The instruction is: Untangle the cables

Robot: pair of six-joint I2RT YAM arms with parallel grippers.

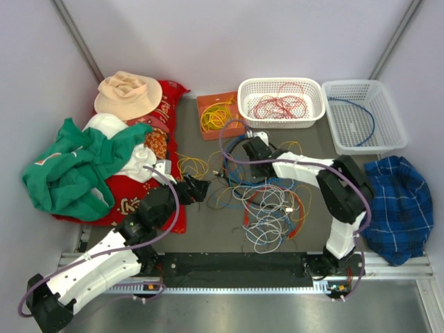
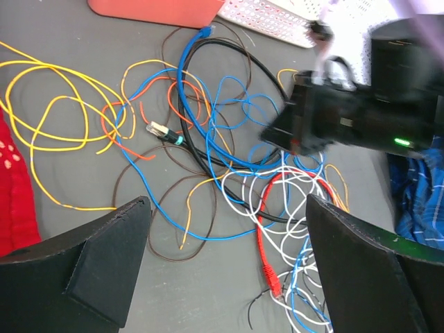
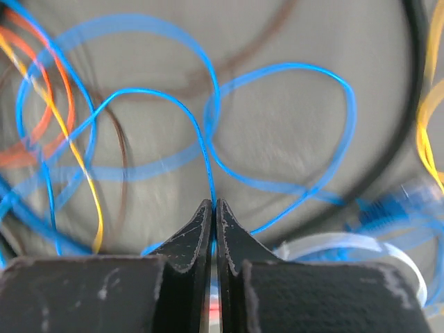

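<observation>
The right gripper (image 3: 214,205) has its black fingers pressed together on a thin blue wire (image 3: 208,173), which rises just ahead of the tips. The left gripper (image 2: 225,208) is spread wide over the grey table (image 2: 69,173). The tangled coloured cables (image 2: 208,142) lie just ahead of it.

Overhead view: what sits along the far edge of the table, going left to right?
Hat → orange box of yellow cables → white basket of red cables → second white basket with one blue cable.
</observation>
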